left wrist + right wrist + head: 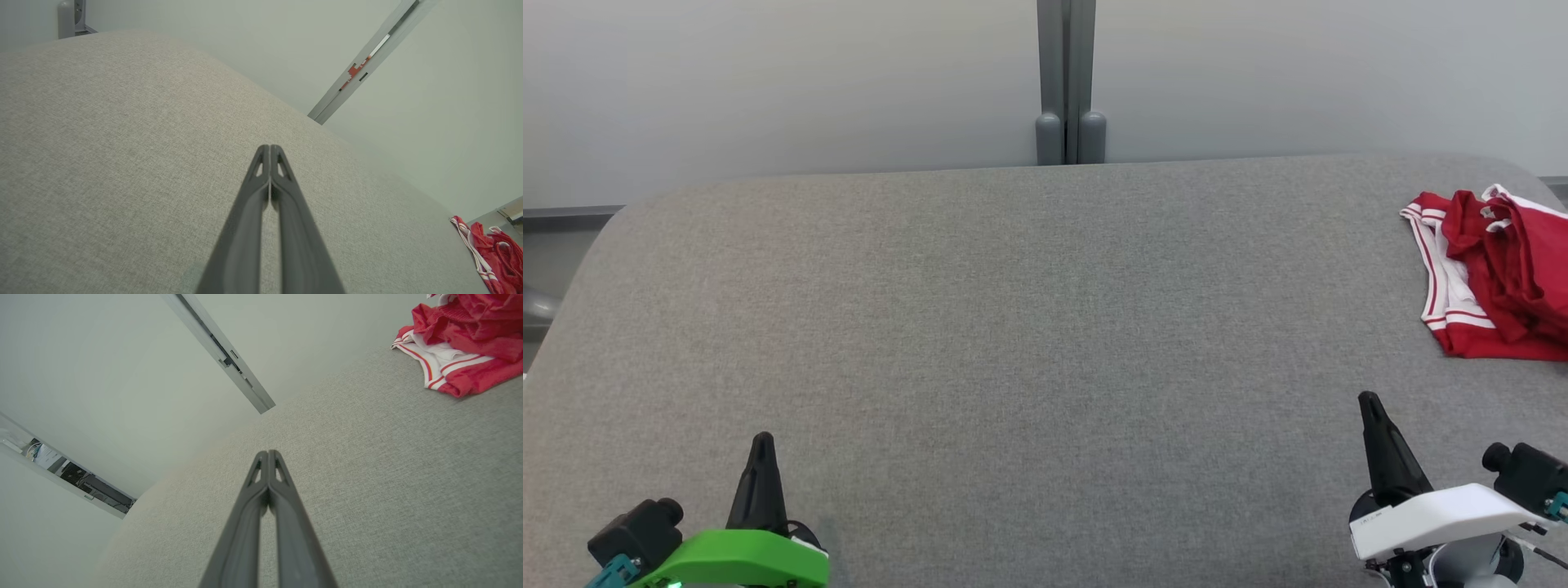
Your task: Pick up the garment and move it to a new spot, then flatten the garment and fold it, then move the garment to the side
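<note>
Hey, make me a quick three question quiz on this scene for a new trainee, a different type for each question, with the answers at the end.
1. Multiple choice: the left gripper and the right gripper are A) both shut and empty, B) both open, C) both holding cloth.
2. Fill in: the gripper nearer the red and white garment is the ____ one.
3. True or false: the garment lies crumpled near the right edge of the grey table, with neither gripper touching it.
Key: 1 A; 2 right; 3 true.
</note>
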Robot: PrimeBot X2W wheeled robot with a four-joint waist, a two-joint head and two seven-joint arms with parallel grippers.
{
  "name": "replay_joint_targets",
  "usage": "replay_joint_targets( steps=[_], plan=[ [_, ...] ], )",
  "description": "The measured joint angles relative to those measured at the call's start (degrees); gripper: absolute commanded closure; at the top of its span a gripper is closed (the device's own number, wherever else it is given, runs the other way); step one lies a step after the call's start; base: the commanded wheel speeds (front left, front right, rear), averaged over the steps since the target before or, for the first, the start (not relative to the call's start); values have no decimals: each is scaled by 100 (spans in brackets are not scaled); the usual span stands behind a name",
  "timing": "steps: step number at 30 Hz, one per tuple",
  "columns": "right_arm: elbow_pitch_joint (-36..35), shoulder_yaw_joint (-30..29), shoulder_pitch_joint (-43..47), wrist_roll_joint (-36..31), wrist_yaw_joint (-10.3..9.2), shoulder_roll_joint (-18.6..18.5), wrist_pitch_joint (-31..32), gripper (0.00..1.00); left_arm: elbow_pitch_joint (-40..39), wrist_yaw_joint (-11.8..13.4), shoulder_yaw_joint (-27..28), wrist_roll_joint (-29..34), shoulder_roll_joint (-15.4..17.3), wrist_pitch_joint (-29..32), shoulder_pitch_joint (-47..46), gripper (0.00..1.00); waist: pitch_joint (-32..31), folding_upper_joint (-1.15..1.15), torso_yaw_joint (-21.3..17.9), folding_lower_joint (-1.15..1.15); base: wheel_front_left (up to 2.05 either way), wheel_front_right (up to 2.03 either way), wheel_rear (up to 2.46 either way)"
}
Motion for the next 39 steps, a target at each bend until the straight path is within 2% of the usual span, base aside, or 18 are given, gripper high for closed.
replay_joint_targets(
  steps=[17,39],
  plan=[
    [179,-99,-218,1311,-1,1,252,100,62,-151,199,-1287,-43,337,-180,100,22,0,-71,0,0,0,0],
    [374,-211,-449,2693,-2,12,539,100,144,-308,414,-2609,-89,692,-360,100,50,0,-163,0,0,0,0]
  ],
)
